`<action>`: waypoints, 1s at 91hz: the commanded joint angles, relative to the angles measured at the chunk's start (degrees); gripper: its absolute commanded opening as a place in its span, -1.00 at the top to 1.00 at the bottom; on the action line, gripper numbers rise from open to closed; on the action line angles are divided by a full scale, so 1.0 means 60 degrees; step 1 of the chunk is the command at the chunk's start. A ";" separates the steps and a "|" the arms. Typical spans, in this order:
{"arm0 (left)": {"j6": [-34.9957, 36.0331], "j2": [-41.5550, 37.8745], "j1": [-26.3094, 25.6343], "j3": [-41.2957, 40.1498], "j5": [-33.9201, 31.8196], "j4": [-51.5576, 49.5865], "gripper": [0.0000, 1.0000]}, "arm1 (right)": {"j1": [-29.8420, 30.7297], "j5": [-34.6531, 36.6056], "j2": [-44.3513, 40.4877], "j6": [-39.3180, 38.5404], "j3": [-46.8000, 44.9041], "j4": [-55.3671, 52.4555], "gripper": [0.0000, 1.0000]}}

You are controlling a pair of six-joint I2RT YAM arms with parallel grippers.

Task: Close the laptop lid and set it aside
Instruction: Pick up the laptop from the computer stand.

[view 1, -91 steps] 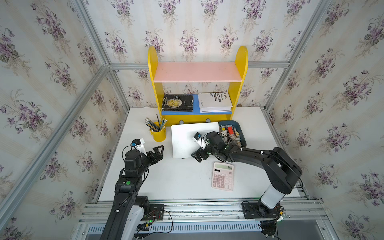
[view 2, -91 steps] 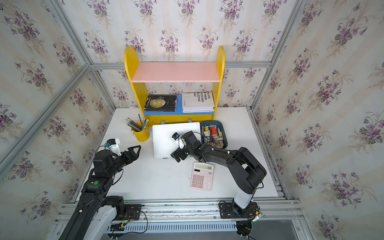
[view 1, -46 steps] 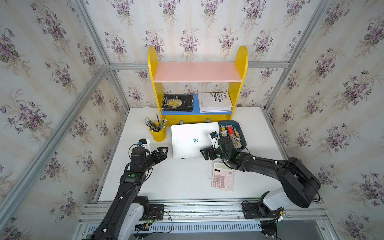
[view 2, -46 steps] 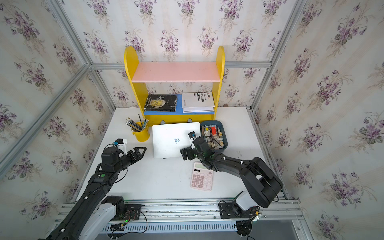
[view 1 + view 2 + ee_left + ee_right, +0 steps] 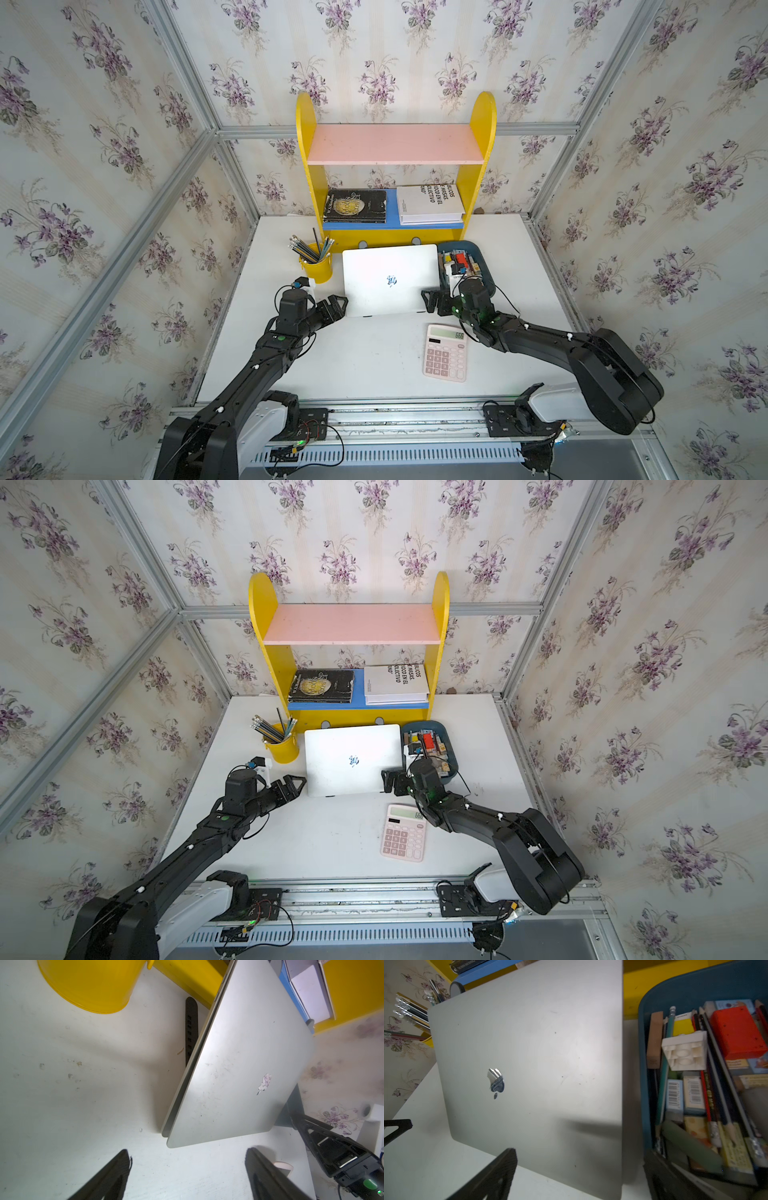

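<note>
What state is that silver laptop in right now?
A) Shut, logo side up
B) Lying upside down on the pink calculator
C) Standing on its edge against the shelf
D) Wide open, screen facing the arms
A: the laptop has its lid down on the base, only a thin seam showing along the side, and the logo faces up in both top views.

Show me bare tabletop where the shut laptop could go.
Widest bare patch: table in front of the laptop, between left arm and calculator. Smaller one right of the blue tray. Crowded along the back: pencil cup, laptop, tray, shelf.
</note>
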 commanded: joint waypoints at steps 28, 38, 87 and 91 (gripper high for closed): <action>0.0086 0.1118 -0.0067 -0.0062 0.0101 0.1391 -0.80 | -0.0807 -0.1310 0.0362 0.0468 -0.0259 0.0883 -0.98; 0.0089 0.1205 -0.0067 -0.0098 0.0112 0.1511 -0.80 | -0.0829 -0.1469 0.0217 0.0443 -0.0426 0.1225 -0.97; 0.0120 0.1252 -0.0067 -0.0092 0.0163 0.1562 -0.80 | -0.0834 -0.2451 -0.0413 0.0332 -0.0485 0.1149 -0.94; 0.0124 0.1278 -0.0067 -0.0092 0.0155 0.1564 -0.80 | -0.0820 -0.2612 -0.0355 0.0395 -0.0484 0.1185 -0.93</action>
